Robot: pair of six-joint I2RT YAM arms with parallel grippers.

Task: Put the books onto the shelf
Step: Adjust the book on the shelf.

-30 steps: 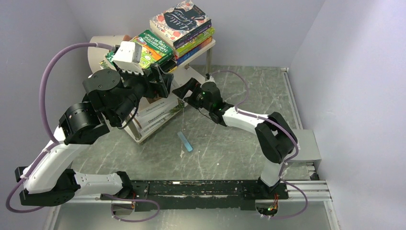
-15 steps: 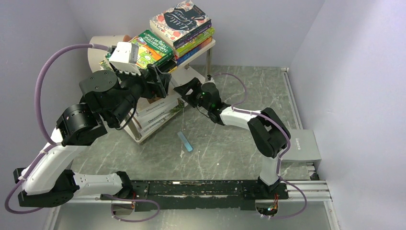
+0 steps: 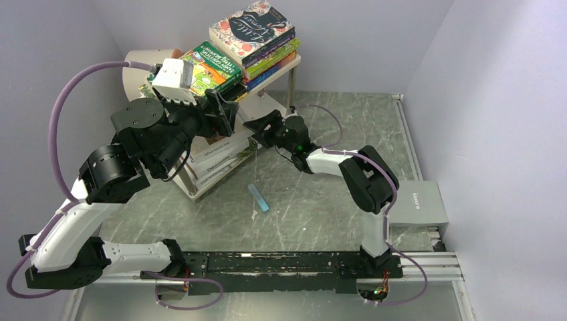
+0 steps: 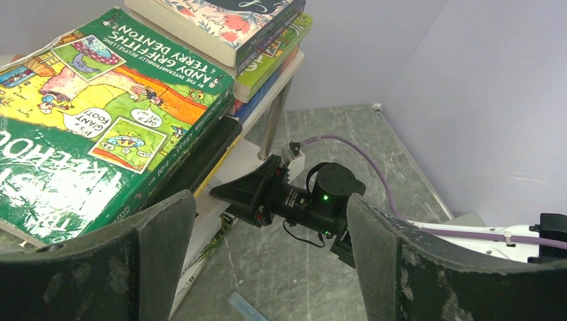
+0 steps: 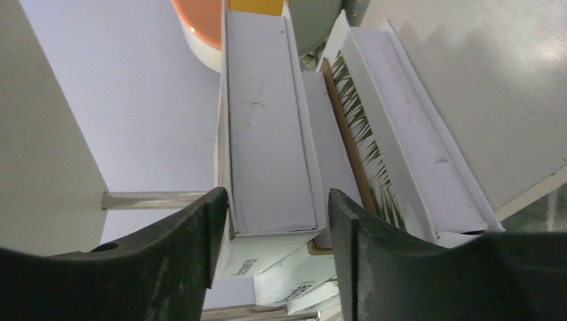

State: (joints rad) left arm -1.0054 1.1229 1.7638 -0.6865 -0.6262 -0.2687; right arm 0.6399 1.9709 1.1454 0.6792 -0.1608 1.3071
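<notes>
The shelf [image 3: 295, 63] is a white two-tier rack at the back. Its top board carries the books: floral Little Women [image 3: 253, 30] on a coloured pile, and the green Treehouse book [image 3: 212, 67] beside it. White books [image 3: 217, 157] lie stacked on the lower tier. My right gripper [image 3: 254, 127] reaches into that tier. In the right wrist view its fingers [image 5: 217, 221] press on both sides of the top white book [image 5: 267, 134]. My left gripper [image 3: 224, 114] hovers open by the Treehouse book [image 4: 100, 120], nothing between its jaws.
A small blue bar [image 3: 259, 198] lies on the marbled table in front of the shelf. A white cylinder with a peach end [image 3: 142, 63] stands behind the shelf on the left. A grey box [image 3: 418, 204] sits at the table's right edge. A metal shelf post [image 3: 291, 83] stands close behind the right wrist.
The right arm has turned its gripper nearly in place at the lower tier and its jaws have narrowed onto the white book. The left arm shifted slightly left, then held still.
</notes>
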